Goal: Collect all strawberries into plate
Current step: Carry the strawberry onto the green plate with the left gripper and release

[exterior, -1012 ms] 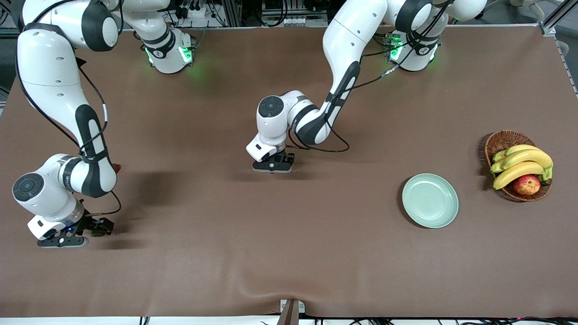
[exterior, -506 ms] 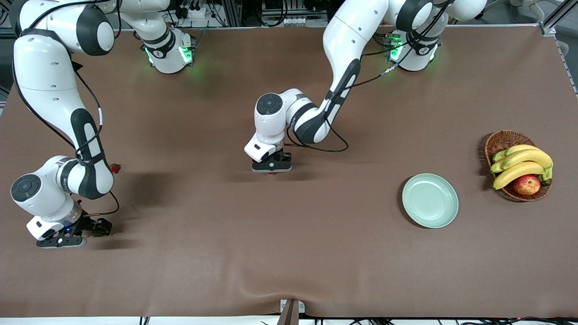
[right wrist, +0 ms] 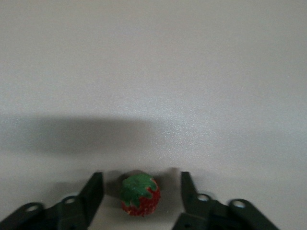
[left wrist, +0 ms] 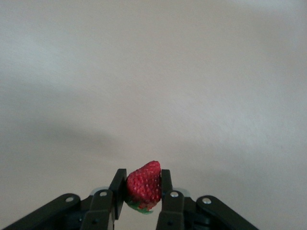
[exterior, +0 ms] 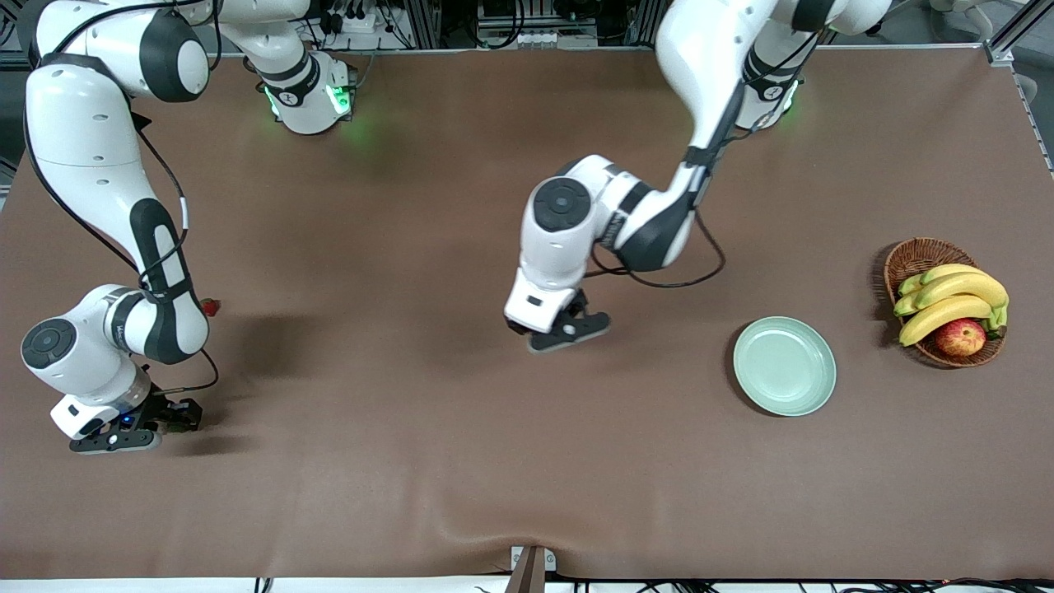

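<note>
Across brown cloth surface: pale mint-green round plate bare; wicker basket held yellow bananas, red-yellow apple. Left claw pinched small red strawberry; right claw gaped around green-capped strawberry.

Strawberries: one pinched in left pincer; one between right pincer's fingers; one loose. Plate: mint-green, bare.

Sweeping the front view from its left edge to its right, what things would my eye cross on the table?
Right end effector → loose strawberry → left end effector holding a strawberry → plate → fruit basket.
</note>
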